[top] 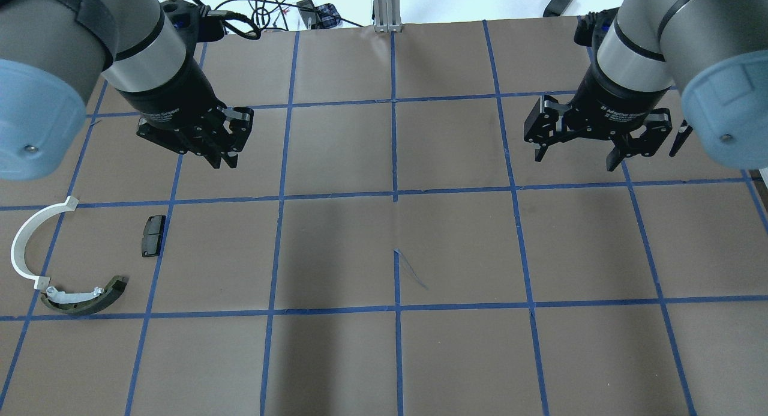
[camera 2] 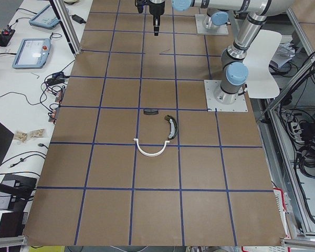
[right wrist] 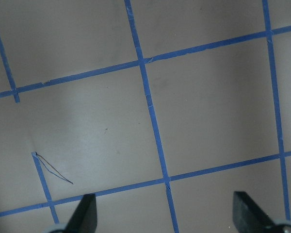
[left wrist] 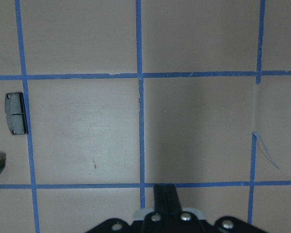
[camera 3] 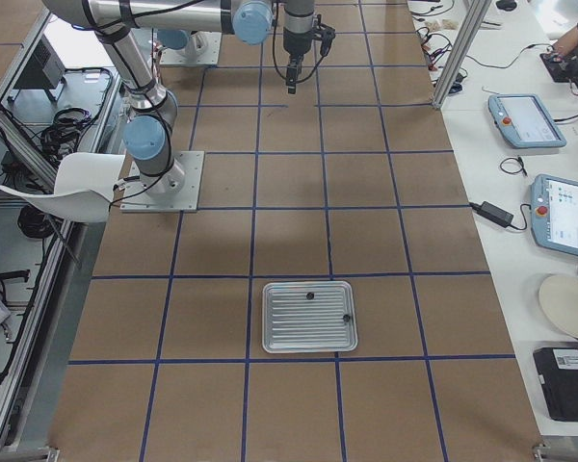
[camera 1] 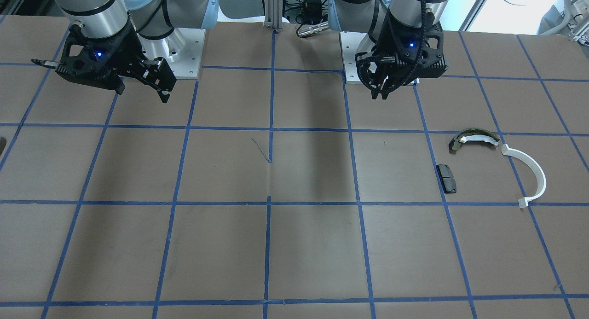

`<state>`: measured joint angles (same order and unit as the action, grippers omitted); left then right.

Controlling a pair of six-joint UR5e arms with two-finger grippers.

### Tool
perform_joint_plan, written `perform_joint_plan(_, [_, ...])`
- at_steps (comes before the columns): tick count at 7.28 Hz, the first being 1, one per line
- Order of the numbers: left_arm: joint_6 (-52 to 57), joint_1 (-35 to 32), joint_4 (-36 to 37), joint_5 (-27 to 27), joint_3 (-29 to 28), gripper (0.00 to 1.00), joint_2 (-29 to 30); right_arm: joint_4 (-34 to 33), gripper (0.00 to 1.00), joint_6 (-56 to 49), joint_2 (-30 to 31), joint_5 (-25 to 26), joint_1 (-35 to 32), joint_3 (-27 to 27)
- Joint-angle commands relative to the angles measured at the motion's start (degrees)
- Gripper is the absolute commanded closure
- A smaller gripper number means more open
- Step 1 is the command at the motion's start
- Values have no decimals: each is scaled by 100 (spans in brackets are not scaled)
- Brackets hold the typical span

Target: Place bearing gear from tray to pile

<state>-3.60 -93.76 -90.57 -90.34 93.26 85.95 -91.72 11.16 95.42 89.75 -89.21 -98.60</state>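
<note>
The pile lies on the table on my left: an olive-and-white curved shoe (top: 84, 299) (camera 1: 474, 138), a thin white half-ring strip (top: 16, 248) (camera 1: 542, 178) and a small black pad (top: 153, 236) (camera 1: 447, 178) (left wrist: 15, 113). A ribbed metal tray (camera 3: 270, 332) shows only in the exterior right view, with two small dark parts (camera 3: 309, 295) (camera 3: 347, 318) on it, too small to identify. My left gripper (top: 230, 158) (camera 1: 379, 92) is part open and empty, hovering beyond the pad. My right gripper (top: 576, 158) (right wrist: 167, 218) is open and empty above bare table.
Blue tape lines grid the brown table (top: 396, 254). Both arm bases (camera 1: 184, 52) stand at the robot's edge. An aluminium post (top: 387, 8) and cables sit past the far edge. Tablets (camera 3: 568, 212) and cords lie on a side bench.
</note>
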Motion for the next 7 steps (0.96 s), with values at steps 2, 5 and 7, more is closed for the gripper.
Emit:
perform_joint_plan(2, [0,-2,-4,8,0,0,0,-13,0,0,3,-10,0,-1])
perform_joint_plan(5, [0,-2,5,8,8,0,-8,-21,0,-61,3,-27,9,-1])
perform_joint_plan(7, [0,-2,5,17,-9,0,0,-22,0,-53,12,8,9,16])
